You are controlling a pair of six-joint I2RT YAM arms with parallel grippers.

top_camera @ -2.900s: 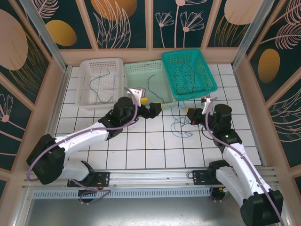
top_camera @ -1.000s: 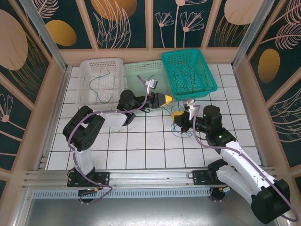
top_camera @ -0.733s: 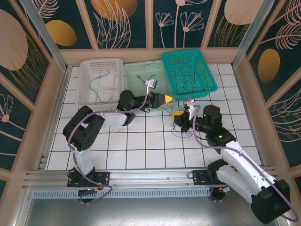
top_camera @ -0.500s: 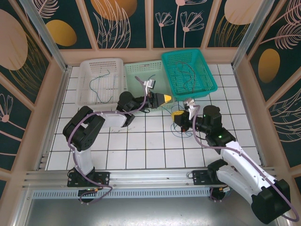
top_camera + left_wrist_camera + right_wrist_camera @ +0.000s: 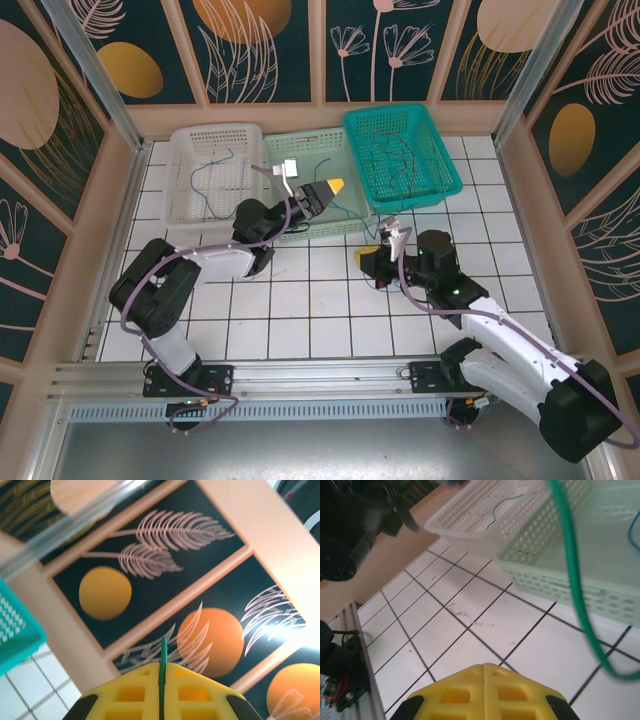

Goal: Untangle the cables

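My left claw [image 5: 331,187] was clamped on the thin green cable [image 5: 163,652], raised above the pale green perforated basket [image 5: 300,137] by the tabletop's [image 5: 300,300] far edge. The cable slanted down-right toward my right claw [image 5: 367,256], whose pads were together with nothing seen between them; the loop lay just ahead of it.

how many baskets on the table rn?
3, in a row along the back of the table: white basket on the left, pale green basket in the middle, teal basket on the right.
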